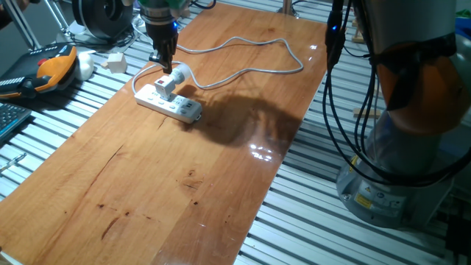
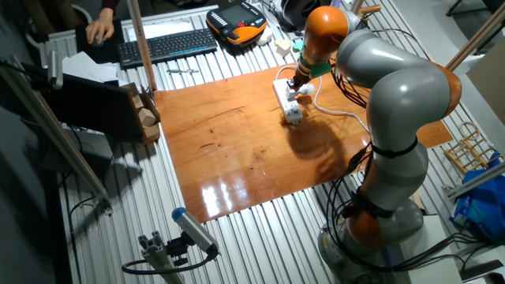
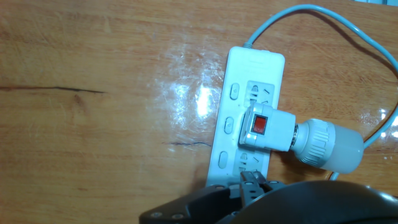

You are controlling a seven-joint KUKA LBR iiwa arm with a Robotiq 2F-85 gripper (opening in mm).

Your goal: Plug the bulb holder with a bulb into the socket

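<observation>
The socket, a long white power strip, lies at the far left of the wooden board, with its grey cable looping to the right. The bulb holder with a red switch sits on the strip's outlets, and its round white bulb points sideways. In the hand view the holder covers a middle outlet of the strip, and the bulb hangs off its right side. My gripper is just above the holder with its fingers together and nothing between them; its tips show at the bottom edge of the hand view.
An orange teach pendant and a plain white cube block lie off the board to the left. A keyboard sits off the board's left side. The arm's base stands at the right side of the board.
</observation>
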